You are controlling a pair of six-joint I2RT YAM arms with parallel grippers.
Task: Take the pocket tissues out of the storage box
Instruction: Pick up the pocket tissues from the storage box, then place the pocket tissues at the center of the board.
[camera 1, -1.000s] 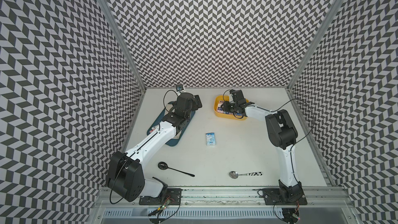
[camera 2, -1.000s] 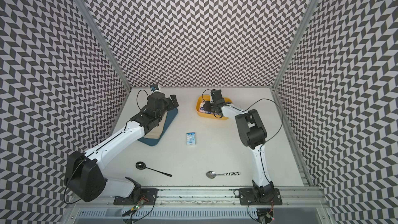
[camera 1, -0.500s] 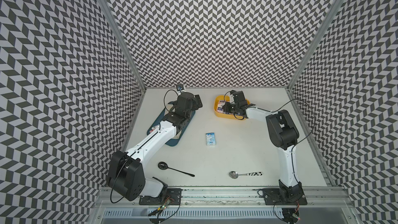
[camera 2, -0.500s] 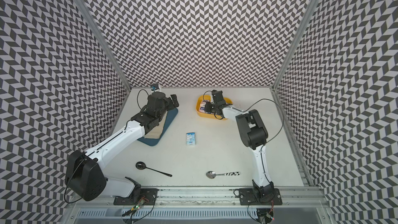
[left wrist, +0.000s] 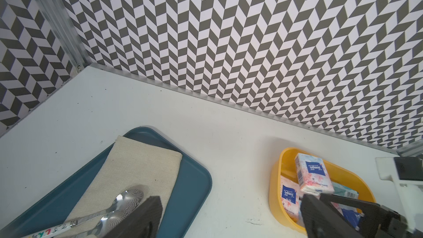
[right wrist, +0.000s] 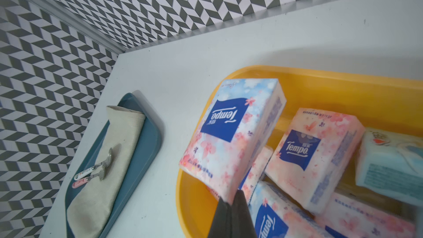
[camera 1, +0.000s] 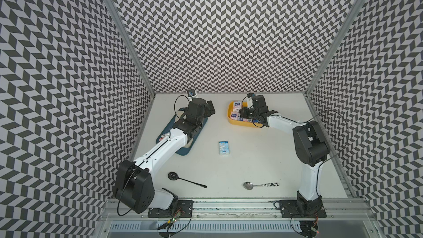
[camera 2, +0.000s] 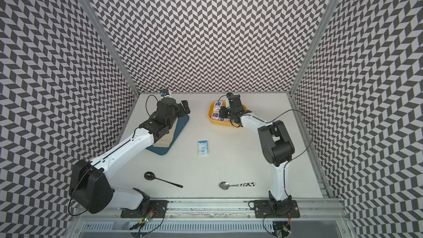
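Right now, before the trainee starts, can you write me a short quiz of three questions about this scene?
1. True or false: the yellow storage box is empty.
2. Where does the pale blue tissue pack lie? A: in the box. B: on the blue tray. C: on the bare table.
3. How many spoons lie on the bare table?

Key:
1. False: several Tempo tissue packs lie in it.
2. C.
3. Two: a black spoon and a metal spoon.

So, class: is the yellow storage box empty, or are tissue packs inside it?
Not empty: several pocket tissues lie inside the storage box; one pack lies outside it.
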